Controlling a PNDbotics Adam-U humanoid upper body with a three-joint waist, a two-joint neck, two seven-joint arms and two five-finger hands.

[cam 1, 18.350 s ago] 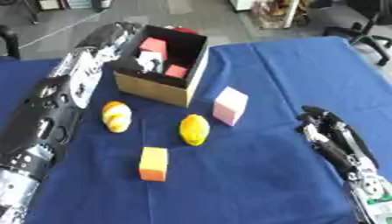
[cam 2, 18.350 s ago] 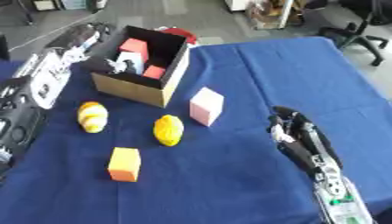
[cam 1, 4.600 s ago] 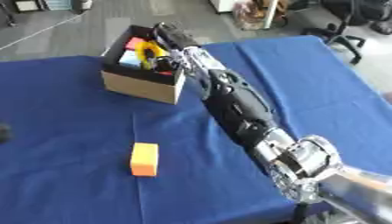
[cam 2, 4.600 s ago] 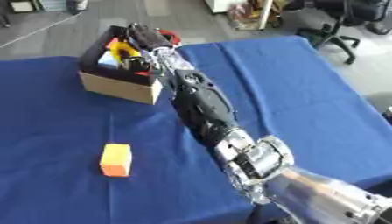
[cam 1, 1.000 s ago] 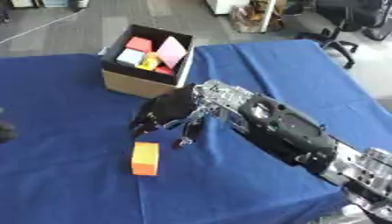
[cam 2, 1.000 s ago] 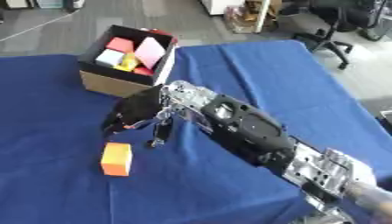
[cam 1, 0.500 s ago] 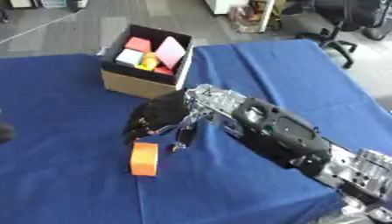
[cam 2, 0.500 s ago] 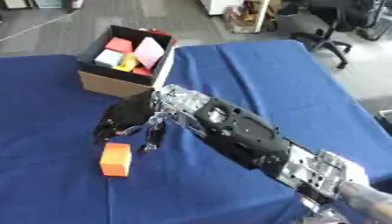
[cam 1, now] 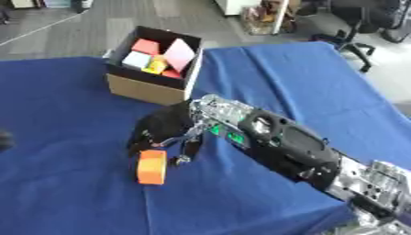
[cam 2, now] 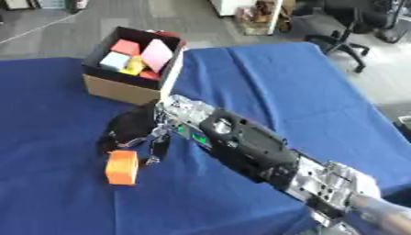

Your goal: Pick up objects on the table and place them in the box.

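**Right hand positioned at the orange block; cardboard box loaded near the far edge**

The right arm (cam 1: 281, 142) enters from the near right corner of the tabletop (cam 1: 64, 197) and extends diagonally toward its middle. The right hand (cam 1: 164, 128) is located just above the orange block (cam 1: 152, 166), on the block's far side. The fingers (cam 1: 186, 151) point downward and are partly curled. One finger reaches down beside the right face of the block. Whether the fingers touch the block cannot be determined; the hand appears narrowly spread rather than closed around it.

The orange block rests on the blue cloth of the tabletop, left of centre and toward the near edge. It sits flat on the cloth.

The cardboard box (cam 1: 148, 89) stands near the far edge of the tabletop, left of centre, well apart from the orange block. Its top is open. It contains a red block (cam 1: 145, 46), a pink block (cam 1: 180, 54) tilted against the right wall, a white block (cam 1: 135, 59), and a yellow item (cam 1: 156, 65) lying between them.

A bit of the left hand appears at the left edge of the left eye view.
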